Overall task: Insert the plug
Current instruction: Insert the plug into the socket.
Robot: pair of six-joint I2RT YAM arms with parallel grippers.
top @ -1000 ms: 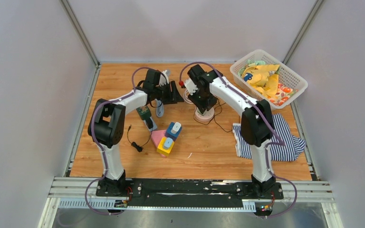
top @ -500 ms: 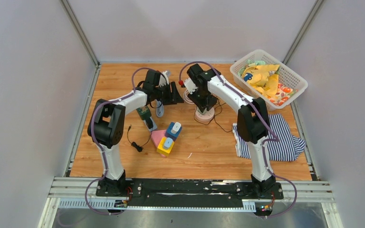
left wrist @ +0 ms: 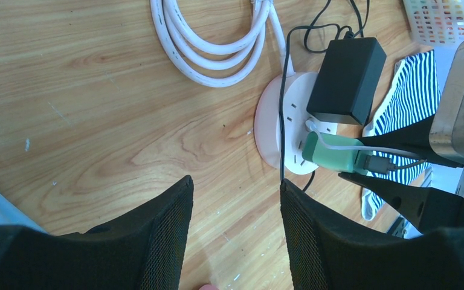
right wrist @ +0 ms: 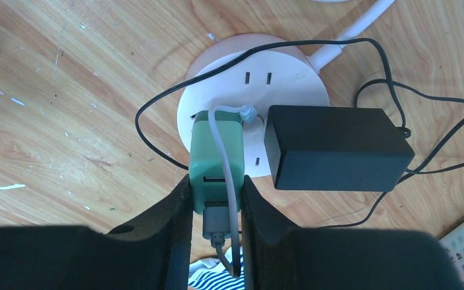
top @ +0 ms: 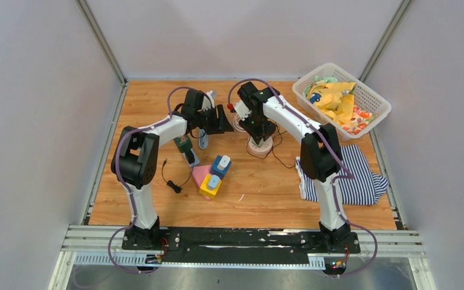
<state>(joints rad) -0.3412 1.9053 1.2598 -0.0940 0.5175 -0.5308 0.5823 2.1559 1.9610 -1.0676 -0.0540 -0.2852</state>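
Right wrist view: right tool (right wrist: 216, 187) clamps the green plug (right wrist: 202, 151) at the round socket hub (right wrist: 278, 66), beside a black adapter (right wrist: 338, 148). Left tool (left wrist: 234, 187) hangs half-open, empty. Off-angle pressing could jam the prongs or skid the unheld hub.

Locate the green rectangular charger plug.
In the right wrist view's centre, the green charger plug sits clamped in the right gripper, on the round white socket hub, left of the black power brick.
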